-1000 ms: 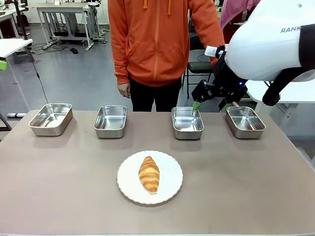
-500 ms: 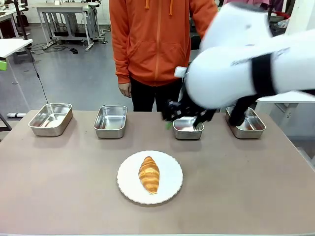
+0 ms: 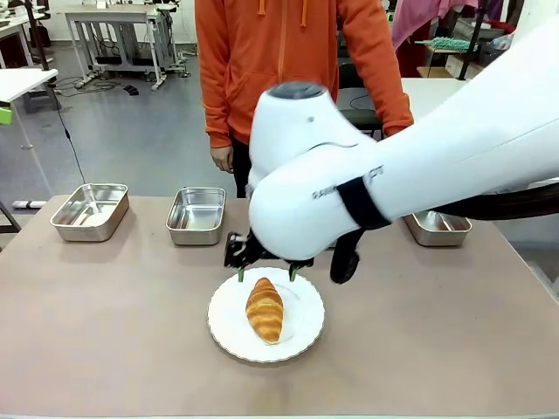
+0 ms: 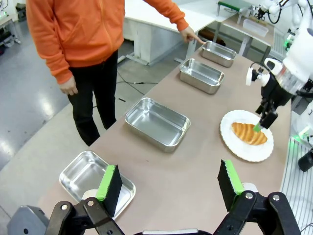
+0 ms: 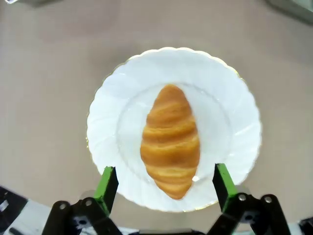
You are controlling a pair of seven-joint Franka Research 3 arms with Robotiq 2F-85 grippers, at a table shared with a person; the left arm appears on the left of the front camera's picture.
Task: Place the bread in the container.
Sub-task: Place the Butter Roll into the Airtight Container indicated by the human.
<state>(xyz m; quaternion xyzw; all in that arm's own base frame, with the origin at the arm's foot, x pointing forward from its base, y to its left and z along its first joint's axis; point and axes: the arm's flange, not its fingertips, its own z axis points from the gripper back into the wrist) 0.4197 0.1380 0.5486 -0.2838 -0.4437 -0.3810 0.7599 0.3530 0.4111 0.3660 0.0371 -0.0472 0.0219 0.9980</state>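
Table: grey-brown top [image 3: 105,332] is carrying a plate and a row of four steel trays along its far edge, with a person in an orange hoodie [image 3: 288,61] standing behind it.
Right gripper: the right gripper [image 3: 266,276] [image 5: 165,178] is hanging over the plate with its jaws spread wide; its green pads [image 5: 108,180] are sitting on either side of one end of the bread, with a gap on each side, and are pinching nothing.
Bread: the bread [image 3: 265,310] [image 5: 170,142] [image 4: 249,133] is lying in the middle of the plate, one tip pointing toward the person, and is in no tray.
Plate: the white plate [image 3: 301,330] [image 5: 117,122] [image 4: 234,149], with a scalloped rim, is sitting near the table's middle, well apart from the tray row.
Right arm: the right arm [image 3: 419,166] is reaching in from the right, across the middle and in front of the tray row.
Left gripper: the left gripper [image 4: 170,177] is hovering at the table's left end with its jaws spread apart and nothing between the pads.
Left-hand trays: the two left trays [image 3: 90,211] are sitting empty.
Container: the rightmost container [image 4: 218,53] [image 3: 437,229] is sitting empty at the row's right end.
Person's hand: the pointing hand [image 4: 187,34] is stretching a finger toward the rightmost container; I cannot tell whether it is touching the rim.
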